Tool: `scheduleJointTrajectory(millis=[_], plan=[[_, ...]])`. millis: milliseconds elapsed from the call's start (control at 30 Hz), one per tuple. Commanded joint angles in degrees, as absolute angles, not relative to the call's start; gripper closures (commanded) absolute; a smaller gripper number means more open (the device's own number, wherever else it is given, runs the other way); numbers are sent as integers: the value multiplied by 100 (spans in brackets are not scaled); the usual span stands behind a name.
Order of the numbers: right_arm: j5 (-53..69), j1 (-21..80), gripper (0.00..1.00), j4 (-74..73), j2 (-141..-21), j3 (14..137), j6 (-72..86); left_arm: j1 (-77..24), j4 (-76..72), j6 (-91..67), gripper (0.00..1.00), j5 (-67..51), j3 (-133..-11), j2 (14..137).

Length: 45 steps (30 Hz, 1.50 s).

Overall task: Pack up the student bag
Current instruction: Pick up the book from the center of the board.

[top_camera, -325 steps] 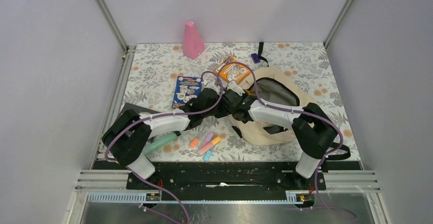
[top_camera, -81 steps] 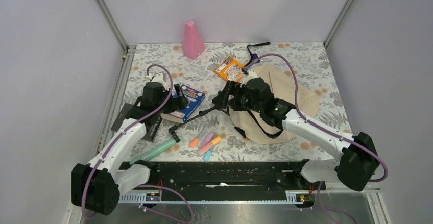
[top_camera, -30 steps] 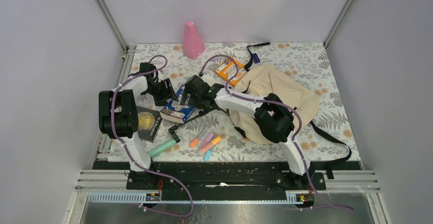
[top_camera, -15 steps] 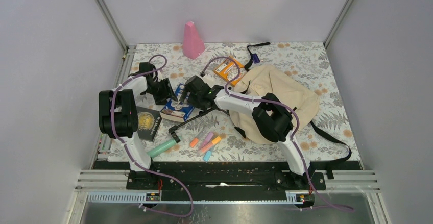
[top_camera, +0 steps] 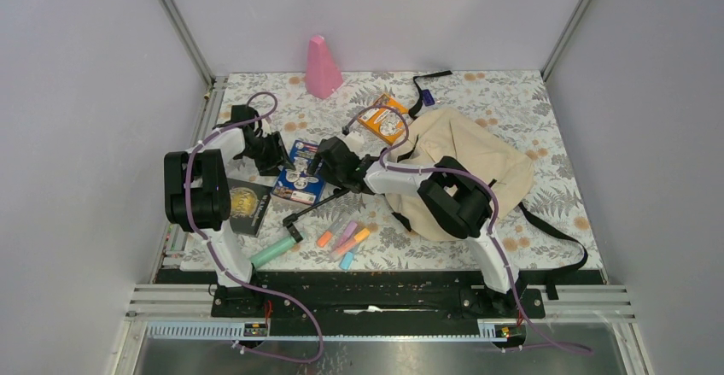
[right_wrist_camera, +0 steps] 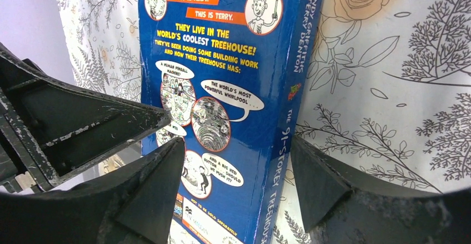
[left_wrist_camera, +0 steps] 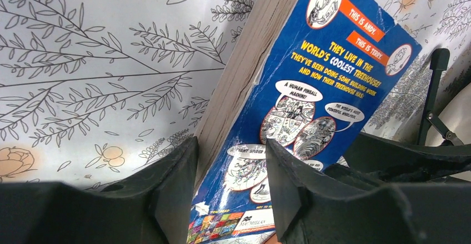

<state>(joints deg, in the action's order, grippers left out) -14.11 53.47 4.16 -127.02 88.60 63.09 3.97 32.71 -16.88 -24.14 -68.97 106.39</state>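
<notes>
The student bag [top_camera: 488,160] lies right of the blue book [top_camera: 296,180], nearer my right arm; left jaws are closing astride the book's page edge, right jaws gape wide astride its spine.

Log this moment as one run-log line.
left gripper: astride blue book, page edge, grip unclear | right gripper: astride spine edge, grip unclear | student bag: book not yet inside

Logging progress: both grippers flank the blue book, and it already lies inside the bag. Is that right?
Not quite. The left gripper and right gripper flank the blue book, but it is outside the bag, to its left above the table, as the top view shows.
</notes>
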Motion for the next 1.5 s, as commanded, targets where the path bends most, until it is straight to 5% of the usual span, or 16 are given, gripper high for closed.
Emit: scheduleJointTrajectory(millis=[0, 167, 433, 600, 833, 1067, 1467], plan=[[-1197, 5572, 26, 1645, -12247, 9128, 6337, 270, 3296, -1845, 55, -3262, -6948, 10583], [-838, 5575, 38, 2021, -12393, 9102, 6085, 280, 3288, -1863, 59, -3418, -6955, 10623], [-447, 5564, 32, 1229, -12918, 9939, 5715, 277, 3176, -1872, 74, -3718, -6853, 10485], [-522, 5546, 29, 1144, -12876, 9718, 5587, 282, 3106, -1865, 100, -3786, -6796, 10307], [-355, 5467, 21, 1063, -12614, 9637, 5280, 326, 2622, -1941, 100, -4150, -6529, 9645], [-255, 5267, 3, 1042, -11876, 9177, 4651, 907, 1283, -2794, 100, -4722, -5850, 8702], [184, 4842, 1, 1154, -10333, 8256, 4511, 1434, -280, -4167, 100, -5149, -5188, 7401]])
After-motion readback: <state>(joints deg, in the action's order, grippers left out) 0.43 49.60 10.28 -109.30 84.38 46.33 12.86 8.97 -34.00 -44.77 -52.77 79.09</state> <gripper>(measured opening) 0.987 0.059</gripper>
